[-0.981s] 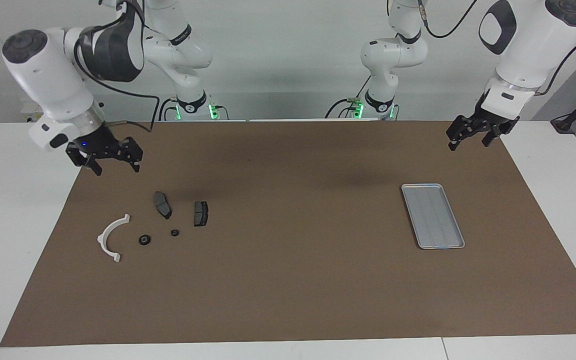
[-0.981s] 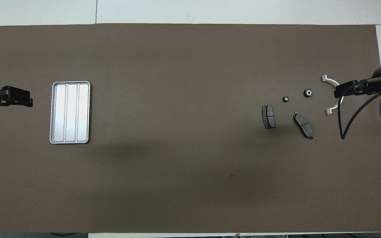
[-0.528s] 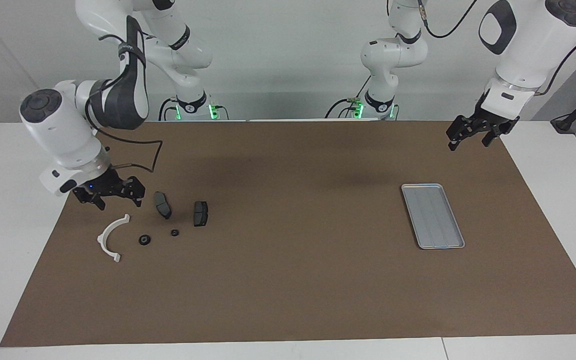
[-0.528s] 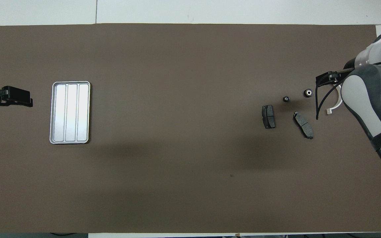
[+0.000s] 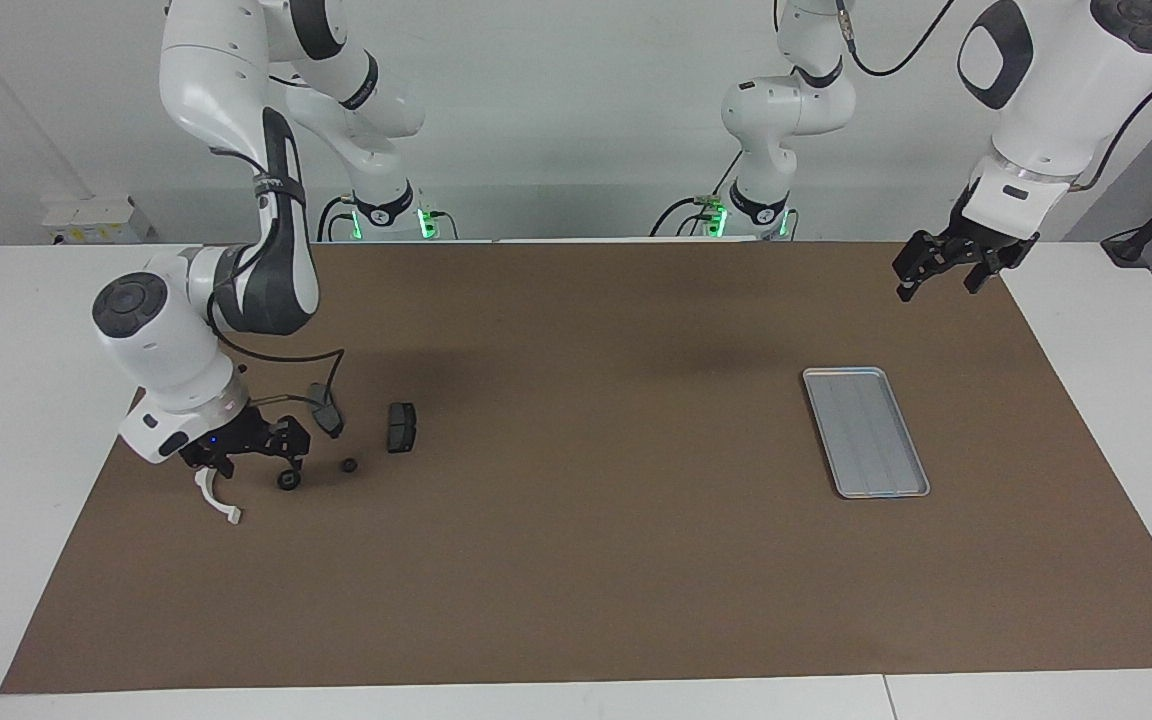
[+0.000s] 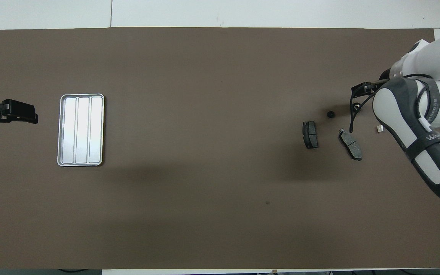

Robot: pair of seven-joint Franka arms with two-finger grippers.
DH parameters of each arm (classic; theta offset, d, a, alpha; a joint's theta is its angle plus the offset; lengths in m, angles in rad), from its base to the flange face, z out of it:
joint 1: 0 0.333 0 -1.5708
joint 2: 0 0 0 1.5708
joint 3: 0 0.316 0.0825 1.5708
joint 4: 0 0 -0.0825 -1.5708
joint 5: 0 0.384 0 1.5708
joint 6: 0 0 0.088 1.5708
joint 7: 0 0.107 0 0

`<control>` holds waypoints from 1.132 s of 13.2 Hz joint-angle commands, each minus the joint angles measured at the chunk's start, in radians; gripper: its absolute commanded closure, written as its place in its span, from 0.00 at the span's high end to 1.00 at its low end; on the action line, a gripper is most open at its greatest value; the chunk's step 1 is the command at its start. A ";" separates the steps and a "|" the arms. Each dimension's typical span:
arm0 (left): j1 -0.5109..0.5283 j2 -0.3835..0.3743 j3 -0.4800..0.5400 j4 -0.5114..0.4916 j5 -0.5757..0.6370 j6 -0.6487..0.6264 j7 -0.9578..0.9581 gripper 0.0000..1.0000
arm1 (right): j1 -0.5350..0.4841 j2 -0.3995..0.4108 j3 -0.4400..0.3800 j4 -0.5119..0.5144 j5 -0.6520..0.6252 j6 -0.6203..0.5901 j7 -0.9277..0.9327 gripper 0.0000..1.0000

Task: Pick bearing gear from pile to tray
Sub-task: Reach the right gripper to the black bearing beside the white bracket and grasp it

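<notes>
Tray (image 5: 866,432) comes first, reading outward from the robots. It is a ridged silver rectangle lying flat on the brown mat (image 5: 586,560) toward the left arm's end, with nothing in it. The left gripper (image 5: 939,280) waits in the air over the mat's edge near it, fingers spread wide and empty.

The pile sits toward the right arm's end. Nearest the robots are two dark brake pads, one (image 5: 326,408) partly crossed by the arm's cable and the other (image 5: 401,427) beside it. A little farther out lies a small black round piece (image 5: 348,465). Next comes the larger bearing gear (image 5: 288,481), resting on the mat. The right gripper (image 5: 258,464) hangs low over this spot, jaws wide apart, one fingertip just beside the bearing gear and nothing between them. Farthest out is the white half-ring bracket (image 5: 218,503), half hidden under that gripper.

By my reading the task has barely begun. The reach is nearly complete, while grasp, lift, carry across the table and release into the tray are all left.
</notes>
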State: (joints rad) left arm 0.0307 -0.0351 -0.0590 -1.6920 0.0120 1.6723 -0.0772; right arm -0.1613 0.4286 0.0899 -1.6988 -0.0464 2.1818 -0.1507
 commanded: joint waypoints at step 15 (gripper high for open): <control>-0.009 -0.016 0.007 -0.012 0.003 0.000 0.002 1.00 | -0.014 0.076 0.004 -0.079 -0.030 0.073 -0.095 0.89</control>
State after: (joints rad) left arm 0.0307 -0.0351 -0.0590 -1.6920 0.0120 1.6723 -0.0772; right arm -0.1631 0.5338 0.0892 -1.7328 -0.0635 2.2573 -0.2196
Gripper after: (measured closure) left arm 0.000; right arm 0.000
